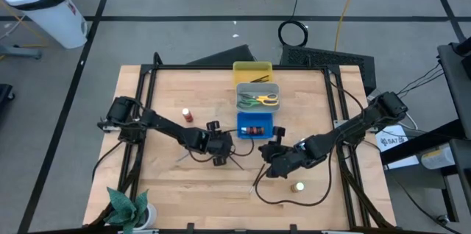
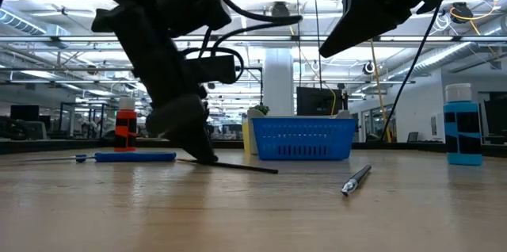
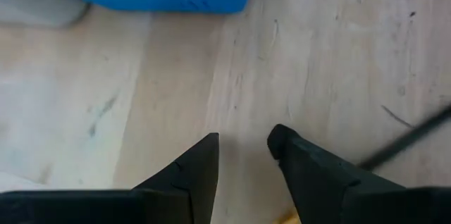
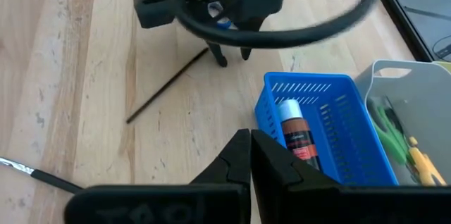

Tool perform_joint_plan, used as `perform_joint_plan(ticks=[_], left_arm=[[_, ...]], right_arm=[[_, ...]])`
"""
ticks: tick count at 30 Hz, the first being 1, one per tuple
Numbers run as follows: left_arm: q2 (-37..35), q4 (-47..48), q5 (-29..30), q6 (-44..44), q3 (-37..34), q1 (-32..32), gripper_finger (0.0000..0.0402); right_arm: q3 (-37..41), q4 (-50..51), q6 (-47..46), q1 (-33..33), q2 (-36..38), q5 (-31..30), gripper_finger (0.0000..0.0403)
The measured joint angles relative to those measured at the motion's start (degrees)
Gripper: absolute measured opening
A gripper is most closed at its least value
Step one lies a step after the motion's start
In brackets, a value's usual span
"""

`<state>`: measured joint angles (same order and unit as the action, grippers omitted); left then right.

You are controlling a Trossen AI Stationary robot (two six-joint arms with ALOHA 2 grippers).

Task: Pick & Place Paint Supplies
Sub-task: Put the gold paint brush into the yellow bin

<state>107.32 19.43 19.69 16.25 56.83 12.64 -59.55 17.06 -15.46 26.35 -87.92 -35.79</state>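
My left gripper (image 1: 221, 160), jaws apart, sits just beside thin brush (image 1: 240, 163) at table ctr, brush at its 3 o'clock. Light, stiff, rolls easily; I'd pinch mid-shaft. Right gripper (image 1: 266, 151) closed, empty.

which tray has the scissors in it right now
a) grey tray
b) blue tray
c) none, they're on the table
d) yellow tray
a: in the high view the green and yellow scissors lie inside the grey tray, the middle one between the yellow tray and the blue tray.
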Motion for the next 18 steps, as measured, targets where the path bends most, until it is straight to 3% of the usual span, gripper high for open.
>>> perform_joint_plan(ticks=[18], left_arm=[[-2.2,2.7,-14.6,5.3,4.0,5.8,0.0166]], right_arm=[[0.0,-0.1,-0.4,0.0,0.0,0.1,0.0]])
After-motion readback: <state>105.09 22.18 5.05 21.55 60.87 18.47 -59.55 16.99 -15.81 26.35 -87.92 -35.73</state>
